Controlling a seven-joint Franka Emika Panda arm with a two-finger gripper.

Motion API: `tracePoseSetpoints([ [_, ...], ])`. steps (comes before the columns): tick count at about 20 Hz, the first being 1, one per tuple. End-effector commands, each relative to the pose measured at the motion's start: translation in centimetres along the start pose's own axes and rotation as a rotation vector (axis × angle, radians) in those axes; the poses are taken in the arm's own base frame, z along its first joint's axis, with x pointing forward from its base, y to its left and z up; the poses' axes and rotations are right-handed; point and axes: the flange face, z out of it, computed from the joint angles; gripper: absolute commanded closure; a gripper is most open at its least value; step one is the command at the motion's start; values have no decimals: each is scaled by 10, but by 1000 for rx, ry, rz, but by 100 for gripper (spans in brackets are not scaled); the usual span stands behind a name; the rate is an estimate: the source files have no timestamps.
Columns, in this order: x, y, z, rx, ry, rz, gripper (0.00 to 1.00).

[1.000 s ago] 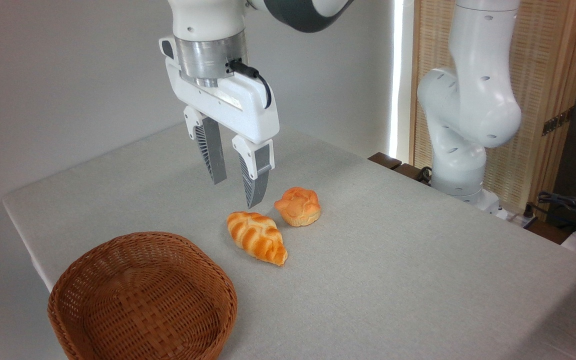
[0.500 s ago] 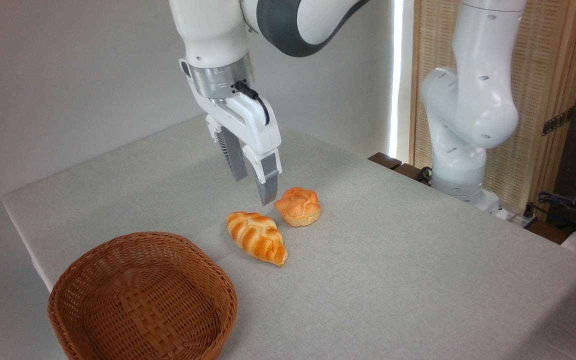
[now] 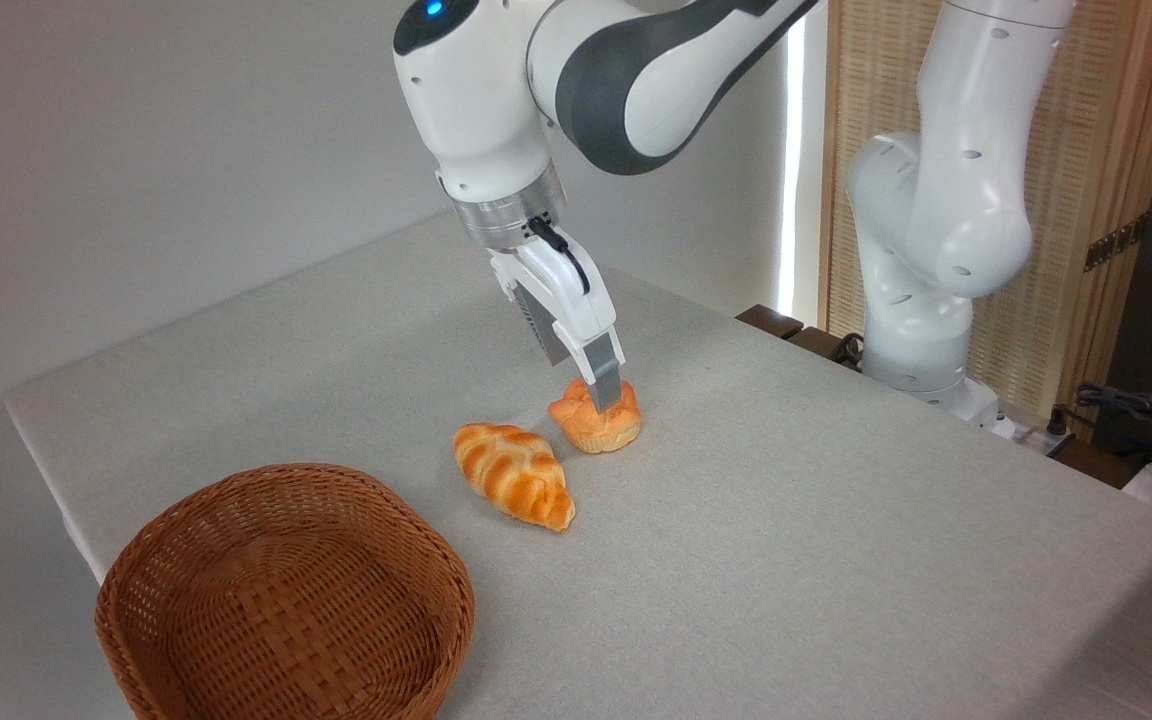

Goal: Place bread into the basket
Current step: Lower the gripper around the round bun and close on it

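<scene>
Progress check: the reach is about done, the grasp not yet made, and carry and drop are all left. The gripper [image 3: 604, 392] is tilted down onto the bun [image 3: 596, 415], its near finger [image 3: 603, 375] overlapping the bun's knotted top; the far finger sits behind the near one, and the jaws are wide apart, not clamped on the bun. The bun itself rests on the table [image 3: 836, 540] directly under the fingertips, not lifted as far as I can judge.

The braided loaf [image 3: 516, 475] lies just beside the bun, on the side away from the arm's base and towards the camera; it looks clear of the fingers, but close enough to get nudged on the lift.

The basket [image 3: 286, 600] is well apart from the gripper, past the loaf at the near corner of the table, with nothing in it.

Left, by my reading: close on the bun, lift, carry over the loaf to the basket, let go.
</scene>
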Motion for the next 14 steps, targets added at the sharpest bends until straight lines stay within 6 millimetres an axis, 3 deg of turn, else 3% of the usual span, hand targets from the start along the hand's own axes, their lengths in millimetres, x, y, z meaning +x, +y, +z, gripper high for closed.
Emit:
tracePoseSetpoints([
  [1,2,9,9,15,2,37,0],
  [10,31,20,34,70,-79,109,0],
  [14,34,19,39,108,-117,127,0],
])
